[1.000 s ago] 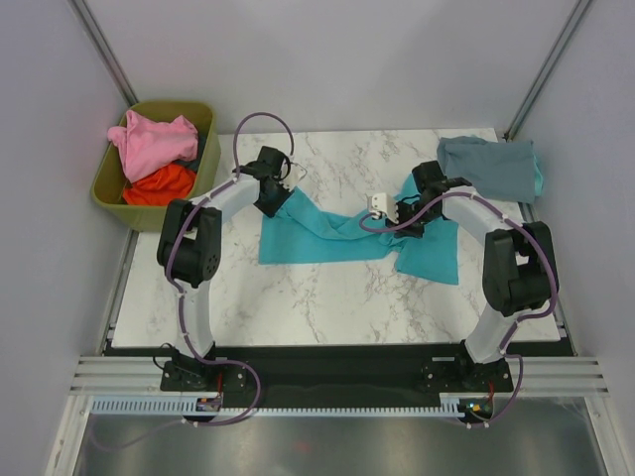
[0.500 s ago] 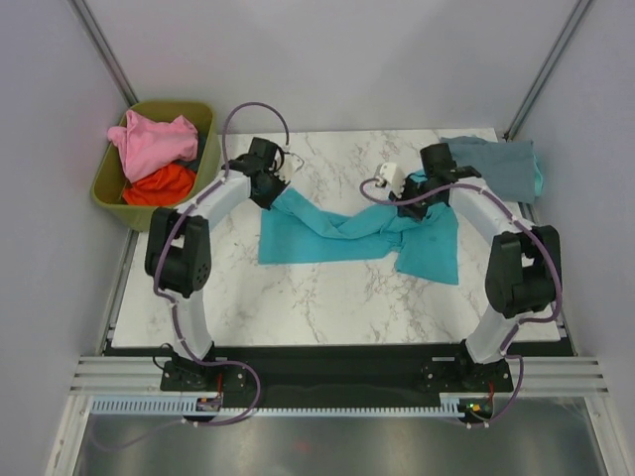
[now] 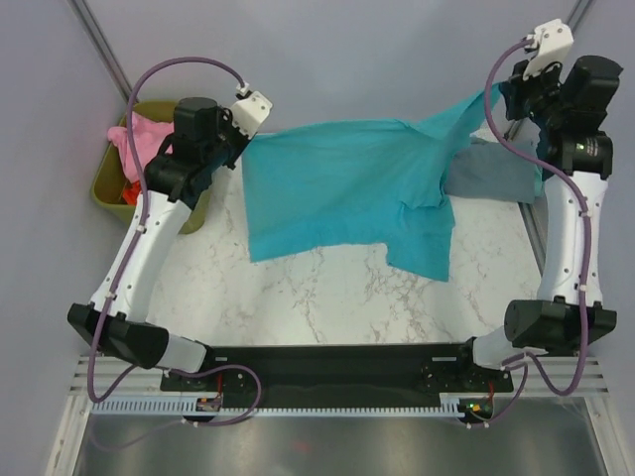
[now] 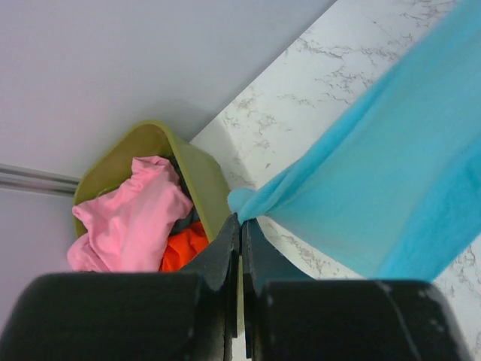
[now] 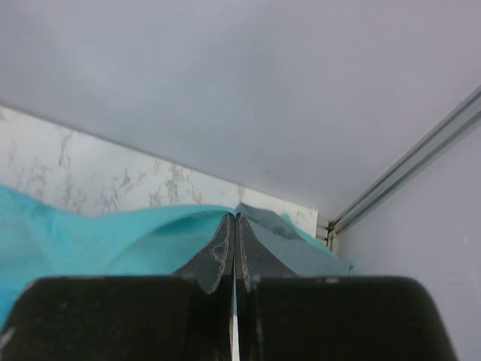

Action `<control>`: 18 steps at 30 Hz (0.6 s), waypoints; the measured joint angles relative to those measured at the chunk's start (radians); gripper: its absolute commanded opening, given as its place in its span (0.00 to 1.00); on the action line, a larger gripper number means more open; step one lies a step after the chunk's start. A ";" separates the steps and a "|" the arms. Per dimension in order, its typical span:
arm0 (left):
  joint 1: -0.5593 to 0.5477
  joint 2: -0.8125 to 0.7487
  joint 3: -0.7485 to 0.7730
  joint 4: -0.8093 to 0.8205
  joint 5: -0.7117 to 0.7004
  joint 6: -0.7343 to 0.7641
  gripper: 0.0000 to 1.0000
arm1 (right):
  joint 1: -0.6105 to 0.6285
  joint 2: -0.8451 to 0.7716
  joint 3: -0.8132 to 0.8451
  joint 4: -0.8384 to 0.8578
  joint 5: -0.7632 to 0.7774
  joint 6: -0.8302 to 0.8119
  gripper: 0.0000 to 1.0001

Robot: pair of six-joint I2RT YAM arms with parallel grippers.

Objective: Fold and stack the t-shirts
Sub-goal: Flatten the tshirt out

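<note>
Two arms up: left gripper (image 3: 244, 136) and right gripper (image 3: 500, 95) each pinch an upper corner of the teal shirt (image 3: 337, 188), which is spread wide and wrinkled, one side hanging lower.

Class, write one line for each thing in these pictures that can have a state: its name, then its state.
teal t-shirt, held up, spread between both tools
left tool, shut on the teal t-shirt
right tool, shut on the teal t-shirt
grey-blue t-shirt, lying on the table, far right corner
pink t-shirt, crumpled in the bin, on top
orange-red t-shirt, crumpled in the bin, under the pink one
bin, upright, holding shirts
</note>
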 measured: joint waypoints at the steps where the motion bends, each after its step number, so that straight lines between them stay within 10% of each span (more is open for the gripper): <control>1: 0.000 -0.014 0.003 -0.012 -0.001 0.004 0.02 | -0.007 -0.020 0.017 0.000 -0.007 0.027 0.00; 18: 0.000 -0.319 0.322 -0.117 -0.005 0.017 0.02 | -0.048 -0.620 0.005 -0.055 0.026 0.213 0.00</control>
